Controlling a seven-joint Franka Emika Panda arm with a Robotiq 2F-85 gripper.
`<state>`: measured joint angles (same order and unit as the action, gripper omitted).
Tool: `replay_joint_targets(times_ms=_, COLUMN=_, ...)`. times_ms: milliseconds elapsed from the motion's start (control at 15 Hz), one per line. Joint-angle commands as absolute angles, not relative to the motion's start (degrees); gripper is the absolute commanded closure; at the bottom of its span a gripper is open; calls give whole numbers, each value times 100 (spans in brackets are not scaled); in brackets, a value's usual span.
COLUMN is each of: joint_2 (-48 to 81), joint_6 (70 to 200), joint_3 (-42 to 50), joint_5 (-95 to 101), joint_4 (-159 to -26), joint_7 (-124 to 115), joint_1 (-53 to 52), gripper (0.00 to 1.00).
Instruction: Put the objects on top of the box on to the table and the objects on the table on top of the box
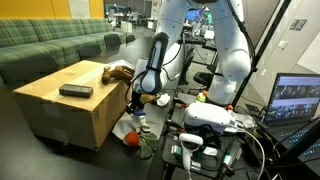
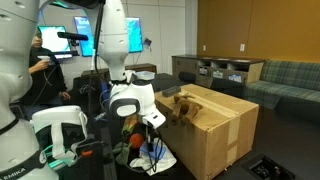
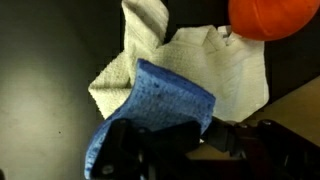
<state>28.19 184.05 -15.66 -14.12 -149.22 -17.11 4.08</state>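
Hand [image 3: 185, 142] low over the table [image 3: 40, 60] beside the box [image 1: 70, 112], blue cloth [image 3: 160, 95] bunched at its dark fingers, now clenched shut; we'd lift the cloth clear of the white towel [image 3: 235, 70] before swinging boxward.

Partial lettering "EMIKA" on white robot arm [image 2: 14, 140], at frame corner; monitor screens [image 1: 298, 98] illegible.
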Motion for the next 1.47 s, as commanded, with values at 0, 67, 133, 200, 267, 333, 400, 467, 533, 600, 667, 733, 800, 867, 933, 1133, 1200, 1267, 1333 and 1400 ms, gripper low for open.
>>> replay_joint_targets(times_ms=0, joint_2=1785, joint_6=17651, joint_3=-1984, joint_5=-1382, joint_4=-15437, joint_7=-1488, joint_1=712, gripper=100)
replay_joint_targets(times_ms=67, joint_2=1554, joint_6=17394, joint_3=-2077, joint_5=-1447, joint_4=-15504, joint_7=-1425, joint_1=721, gripper=100)
replay_joint_targets(times_ms=133, joint_2=1281, joint_6=17107, joint_3=-2176, joint_5=-1520, joint_4=-15584, joint_7=-1339, joint_1=713, gripper=100)
replay_joint_targets(times_ms=200, joint_2=1032, joint_6=16849, joint_3=-2197, joint_5=-1602, joint_4=-15646, joint_7=-1275, joint_1=622, gripper=100)
replay_joint_targets(times_ms=267, joint_2=812, joint_6=16575, joint_3=-2234, joint_5=-1708, joint_4=-15686, joint_7=-1181, joint_1=545, gripper=100)
replay_joint_targets(times_ms=333, joint_2=563, joint_6=16328, joint_3=-2159, joint_5=-1772, joint_4=-15743, joint_7=-1146, joint_1=378, gripper=100)
replay_joint_targets(times_ms=400, joint_2=357, joint_6=16119, joint_3=-2054, joint_5=-1795, joint_4=-15799, joint_7=-1128, joint_1=208, gripper=100)
replay_joint_targets(times_ms=467, joint_2=134, joint_6=15868, joint_3=-1938, joint_5=-1789, joint_4=-15839, joint_7=-1136, joint_1=47, gripper=100)
replay_joint_targets(times_ms=533, joint_2=-34, joint_6=15683, joint_3=-1807, joint_5=-1701, joint_4=-15883, joint_7=-1211, joint_1=-106, gripper=100)
replay_joint_targets(times_ms=600, joint_2=-218, joint_6=15468, joint_3=-1692, joint_5=-1607, joint_4=-15925, joint_7=-1282, joint_1=-225, gripper=100)
replay_joint_targets(times_ms=667, joint_2=-429, joint_6=15264, joint_3=-1581, joint_5=-1513, joint_4=-15979, joint_7=-1348, joint_1=-320, gripper=100)
replay_joint_targets(times_ms=733, joint_2=-384, joint_6=15043, joint_3=-1437, joint_5=-1129, joint_4=-15722, joint_7=-1618, joint_1=-375, gripper=100)
replay_joint_targets(times_ms=800, joint_2=-584, joint_6=14883, joint_3=-1364, joint_5=-948, joint_4=-15742, joint_7=-1700, joint_1=-409, gripper=100)
replay_joint_targets(times_ms=867, joint_2=-743, joint_6=14771, joint_3=-1308, joint_5=-674, joint_4=-15731, joint_7=-1874, joint_1=-424, gripper=100)
replay_joint_targets(times_ms=933, joint_2=-910, joint_6=14635, joint_3=-1267, joint_5=-497, joint_4=-15713, joint_7=-1946, joint_1=-429, gripper=100)
replay_joint_targets(times_ms=1133, joint_2=-1365, joint_6=14440, joint_3=-1267, joint_5=-48, joint_4=-15762, joint_7=-2117, joint_1=-423, gripper=100)
replay_joint_targets(times_ms=1200, joint_2=-1474, joint_6=14397, joint_3=-1302, joint_5=92, joint_4=-15729, joint_7=-2167, joint_1=-417, gripper=100)
replay_joint_targets(times_ms=1267, joint_2=-1576, joint_6=14313, joint_3=-1320, joint_5=166, joint_4=-15664, joint_7=-2166, joint_1=-419, gripper=100)
replay_joint_targets(times_ms=1333, joint_2=-1667, joint_6=14242, joint_3=-1348, joint_5=265, joint_4=-15580, joint_7=-2185, joint_1=-421, gripper=100)
replay_joint_targets(times_ms=1400, joint_2=-1752, joint_6=14170, joint_3=-1365, joint_5=327, joint_4=-15491, joint_7=-2177, joint_1=-425, gripper=100)
